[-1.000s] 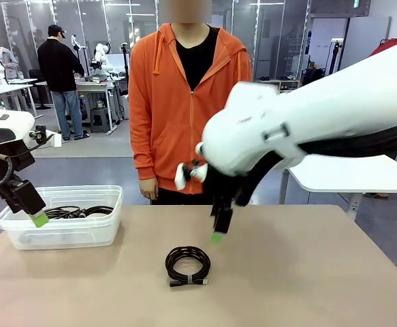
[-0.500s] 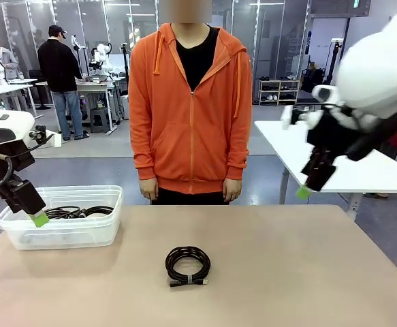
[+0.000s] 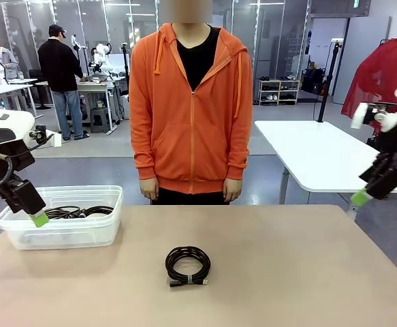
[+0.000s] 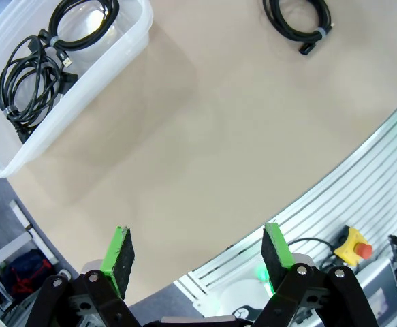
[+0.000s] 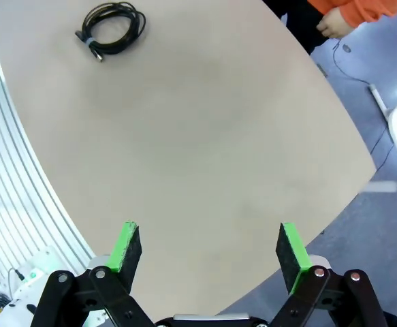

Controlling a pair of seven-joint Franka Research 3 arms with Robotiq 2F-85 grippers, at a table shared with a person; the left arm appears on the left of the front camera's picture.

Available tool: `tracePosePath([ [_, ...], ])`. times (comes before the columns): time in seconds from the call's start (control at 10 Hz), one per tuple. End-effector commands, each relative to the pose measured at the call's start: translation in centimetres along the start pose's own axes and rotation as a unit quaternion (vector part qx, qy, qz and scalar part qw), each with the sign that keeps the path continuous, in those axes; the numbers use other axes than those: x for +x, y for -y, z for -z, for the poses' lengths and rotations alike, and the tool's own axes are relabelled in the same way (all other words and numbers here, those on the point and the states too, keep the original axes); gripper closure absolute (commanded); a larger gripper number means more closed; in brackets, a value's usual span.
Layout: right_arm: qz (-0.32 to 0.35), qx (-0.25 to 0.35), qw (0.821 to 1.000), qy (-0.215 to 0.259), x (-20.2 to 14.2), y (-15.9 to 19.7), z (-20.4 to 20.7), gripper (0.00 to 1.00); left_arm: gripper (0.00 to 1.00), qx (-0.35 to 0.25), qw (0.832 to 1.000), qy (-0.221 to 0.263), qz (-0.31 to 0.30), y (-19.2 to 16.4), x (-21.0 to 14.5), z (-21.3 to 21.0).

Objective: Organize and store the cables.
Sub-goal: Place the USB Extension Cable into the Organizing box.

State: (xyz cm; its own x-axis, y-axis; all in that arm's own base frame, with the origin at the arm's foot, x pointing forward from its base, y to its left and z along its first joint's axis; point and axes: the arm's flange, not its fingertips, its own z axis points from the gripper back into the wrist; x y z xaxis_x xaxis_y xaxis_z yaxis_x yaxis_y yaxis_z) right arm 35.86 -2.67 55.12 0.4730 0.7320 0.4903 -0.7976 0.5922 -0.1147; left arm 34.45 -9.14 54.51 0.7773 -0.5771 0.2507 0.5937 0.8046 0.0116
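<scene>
I see one coiled cable (image 3: 188, 265) lying flat on the tan table (image 3: 307, 272), near the middle and a little toward my side, bound with a pale tie, a small connector poking out at its near edge. It lies alone, touching nothing else. From my left wrist view the same coil (image 4: 297, 20) sits far off at the top, and from the right wrist view it (image 5: 111, 28) lies at the top left, well apart from both sets of fingers.

At the far left of the table stands a clear plastic bin (image 3: 62, 231) with more cables (image 3: 75, 212) already inside; the left wrist view shows at least two black bundles (image 4: 45, 65) in it, though I cannot count them surely through the tangle.

My left gripper (image 3: 40, 219) hangs at the bin's near left corner, its jaws spread wide and holding nothing; I see the green pads (image 4: 120, 251) standing apart over bare table. My right gripper (image 3: 360, 198) is up at the far right, off the table's edge, also wide and empty.

A person in an orange hoodie (image 3: 190, 109) stands at the far side, arms down, hands (image 3: 148, 189) at the sides.
</scene>
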Motion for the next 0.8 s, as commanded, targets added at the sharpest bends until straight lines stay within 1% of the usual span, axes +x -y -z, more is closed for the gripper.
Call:
tracePosePath([
  [0.0,-0.016,-0.007,1.0,-0.009,-0.9,-0.5,1.2,0.0,0.05,0.011,1.0,-0.001,-0.007,-0.1,0.2,-0.1],
  [0.1,0.0,0.0,1.0,0.0,0.0,0.0,0.0,0.0,0.05,0.011,1.0,-0.001,-0.007,-0.1,0.2,-0.1],
  [0.4,0.0,0.0,1.0,0.0,0.0,0.0,0.0,0.0,0.05,0.011,1.0,-0.001,-0.007,-0.1,0.2,-0.1],
  [0.5,0.0,0.0,1.0,0.0,0.0,0.0,0.0,0.0,0.05,0.0,1.0,0.0,0.0,0.0,0.0,0.0],
  [0.6,0.0,0.0,1.0,0.0,0.0,0.0,0.0,0.0,0.05,-0.018,0.994,-0.009,0.106,2.3,-0.3,-1.5],
  [0.7,0.0,0.0,1.0,0.0,0.0,0.0,0.0,0.0,0.05,-0.006,0.985,-0.025,0.172,3.9,-0.3,-2.8],
])
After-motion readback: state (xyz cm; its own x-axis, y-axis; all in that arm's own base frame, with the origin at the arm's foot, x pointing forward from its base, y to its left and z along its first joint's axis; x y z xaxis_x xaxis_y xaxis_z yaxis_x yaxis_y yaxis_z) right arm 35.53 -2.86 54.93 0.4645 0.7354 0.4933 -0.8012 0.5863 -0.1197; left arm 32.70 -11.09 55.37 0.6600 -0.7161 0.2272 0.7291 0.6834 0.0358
